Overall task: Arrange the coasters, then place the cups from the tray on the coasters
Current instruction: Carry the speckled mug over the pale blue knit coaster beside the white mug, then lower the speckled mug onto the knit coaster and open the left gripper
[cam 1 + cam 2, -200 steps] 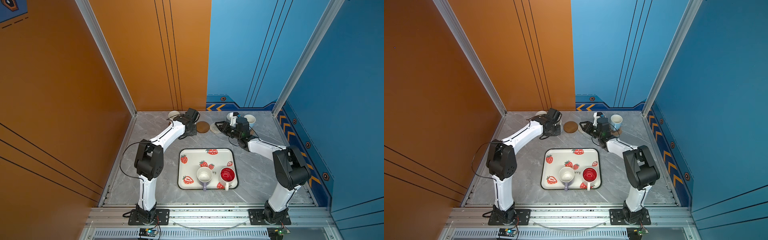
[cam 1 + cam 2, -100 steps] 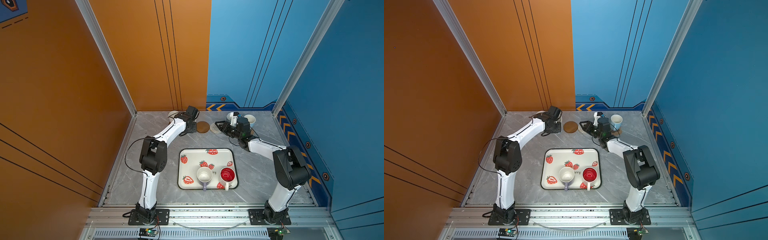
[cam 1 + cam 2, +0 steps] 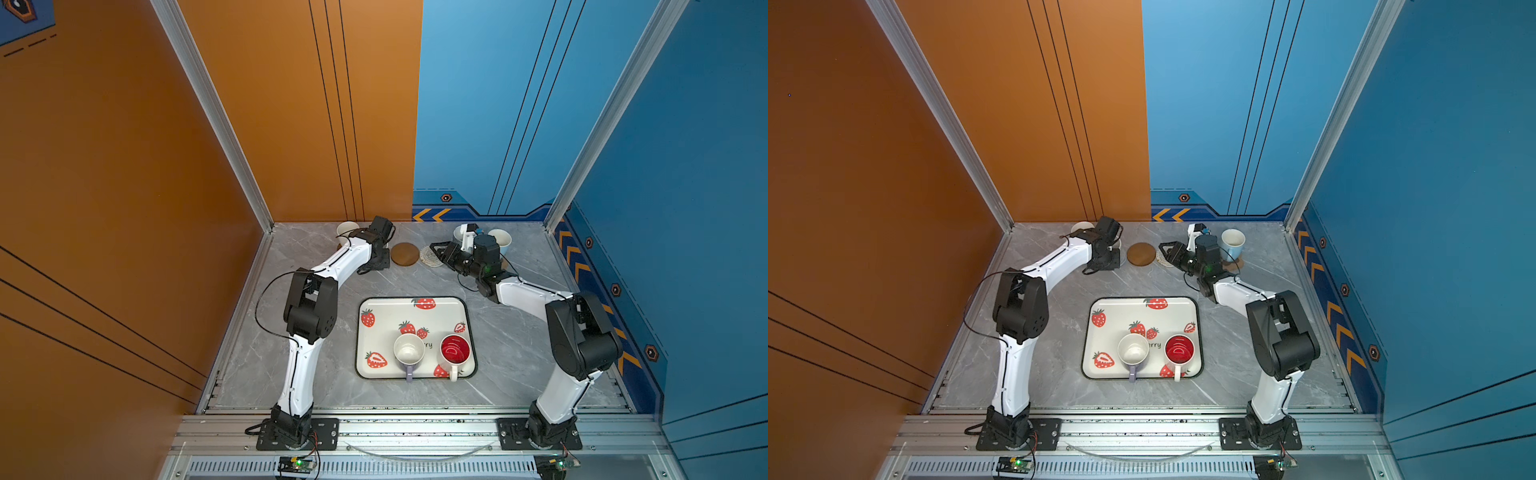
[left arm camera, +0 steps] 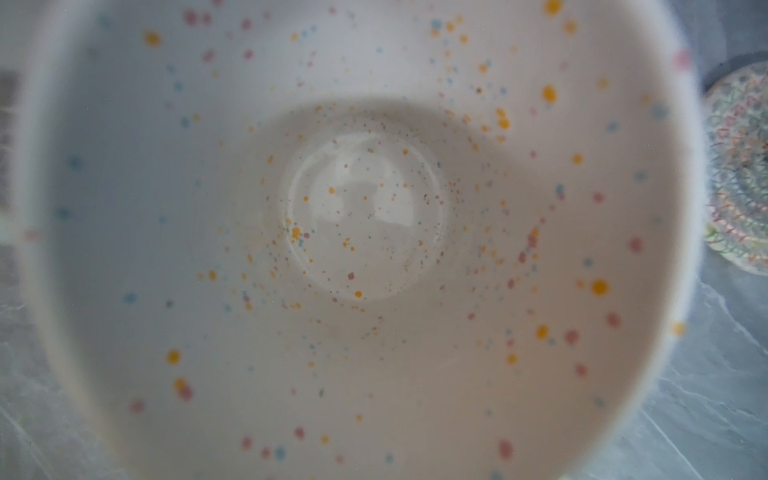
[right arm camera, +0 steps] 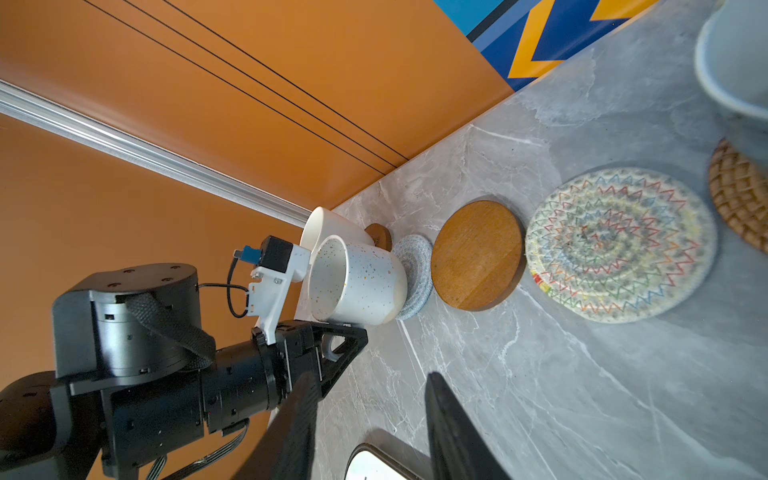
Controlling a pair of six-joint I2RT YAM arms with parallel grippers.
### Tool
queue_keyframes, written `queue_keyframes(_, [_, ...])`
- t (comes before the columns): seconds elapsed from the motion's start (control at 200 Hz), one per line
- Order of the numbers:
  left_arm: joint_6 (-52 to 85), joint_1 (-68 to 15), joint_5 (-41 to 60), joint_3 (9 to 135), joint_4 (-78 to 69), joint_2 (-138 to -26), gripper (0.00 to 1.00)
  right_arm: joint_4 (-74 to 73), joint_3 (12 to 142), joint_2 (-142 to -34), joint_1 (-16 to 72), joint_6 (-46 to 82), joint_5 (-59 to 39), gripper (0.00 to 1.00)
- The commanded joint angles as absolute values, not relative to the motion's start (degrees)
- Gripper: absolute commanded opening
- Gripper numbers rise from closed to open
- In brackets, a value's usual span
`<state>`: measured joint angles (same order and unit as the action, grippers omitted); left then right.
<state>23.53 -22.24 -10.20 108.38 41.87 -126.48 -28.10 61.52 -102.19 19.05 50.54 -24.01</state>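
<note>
- Left hand: closed on the speckled cup, gripped at its handle side. The cup's base meets the edge of the grey coaster. You cannot tell from these views whether it sits flat.
- Just beyond your left hand: white cup standing on a brown coaster. Counted as placed.
- Between your two hands: second brown coaster, bare.
- Right hand: fingers apart and holding nothing, low over the surface. The cream coaster lies just ahead of it, bare.
- Past the cream coaster from your right hand: rattan coaster carrying a blue cup. Counted as placed.
- Behind your right wrist in a top view: second blue cup. The arm mostly hides its coaster.
- Tray: well back from both hands, toward the arm bases. It holds the lavender cup and the red-lined cup.
- Tally, as a judgement: the coasters are laid out in a row. Three cups are set, a fourth is going down, and two remain for you to fetch, with two bare coasters waiting.
</note>
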Motion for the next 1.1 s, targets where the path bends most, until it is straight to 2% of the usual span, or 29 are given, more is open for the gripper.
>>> queue_keyframes(0.0, [23.5,-21.5,-10.9,112.5,39.5,-126.5,0.0,-28.7,61.5,-102.9,18.7,51.1,-24.5,0.41])
queue_keyframes(1.092, [24.4,-20.7,-6.8,116.4,39.5,-130.7,0.0,-28.4,62.4,-103.9,18.7,51.3,-25.3,0.39])
